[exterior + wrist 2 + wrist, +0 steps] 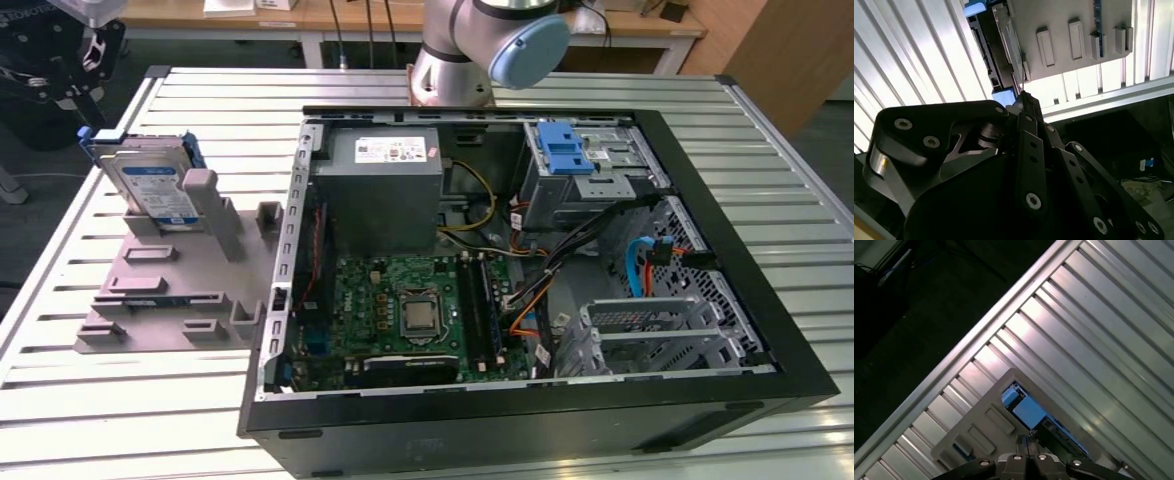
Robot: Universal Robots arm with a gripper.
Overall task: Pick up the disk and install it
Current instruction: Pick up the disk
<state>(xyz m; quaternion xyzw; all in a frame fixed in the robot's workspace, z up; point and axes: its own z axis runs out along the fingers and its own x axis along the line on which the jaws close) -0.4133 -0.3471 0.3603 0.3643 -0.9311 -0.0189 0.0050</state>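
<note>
The disk (144, 185) stands upright on its edge in the grey slotted stand (174, 290) at the exterior view's left; it is silver with a white-and-blue label and a blue frame. My black gripper (78, 100) hangs just above the disk's top corner, apart from it. In the second wrist view the gripper (1021, 97) points down at the thin edge of the disk (1010, 45) beside the stand (1069, 30). In the first wrist view the gripper (1028, 439) has its tips together over the disk (1029, 412) and the stand (979, 425). The fingers look shut on nothing.
An open black computer case (747, 300) lies in the middle of the slatted metal table (80, 400). Inside are a metal drive bay with a blue latch (566, 150), a grey power supply (387, 160) and a green motherboard (414, 310). The arm's base (467, 50) stands behind the case.
</note>
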